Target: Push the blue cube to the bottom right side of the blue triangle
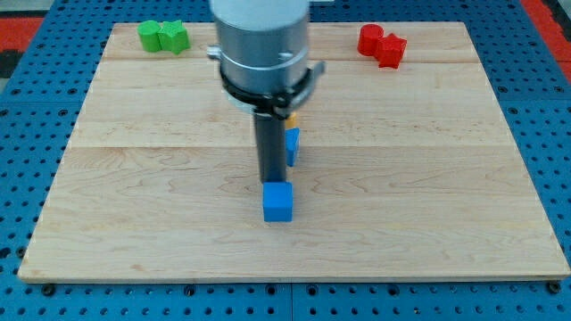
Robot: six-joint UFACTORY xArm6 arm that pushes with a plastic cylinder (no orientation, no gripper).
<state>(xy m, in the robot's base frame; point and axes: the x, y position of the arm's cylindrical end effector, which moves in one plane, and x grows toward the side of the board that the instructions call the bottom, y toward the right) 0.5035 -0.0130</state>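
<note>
The blue cube (277, 201) lies on the wooden board (134, 178), below the middle of the view. My tip (271, 183) stands right at the cube's top edge, touching or nearly touching it. A second blue block (292, 145), the blue triangle, shows just to the right of the rod, partly hidden by it, so its shape is hard to make out. The blue cube lies below the triangle, slightly to its left.
A green block (163, 37) lies at the board's top left. A red block (382, 43) lies at the top right. A small yellow piece (290, 117) peeks out under the arm's body, above the blue triangle. Blue pegboard surrounds the board.
</note>
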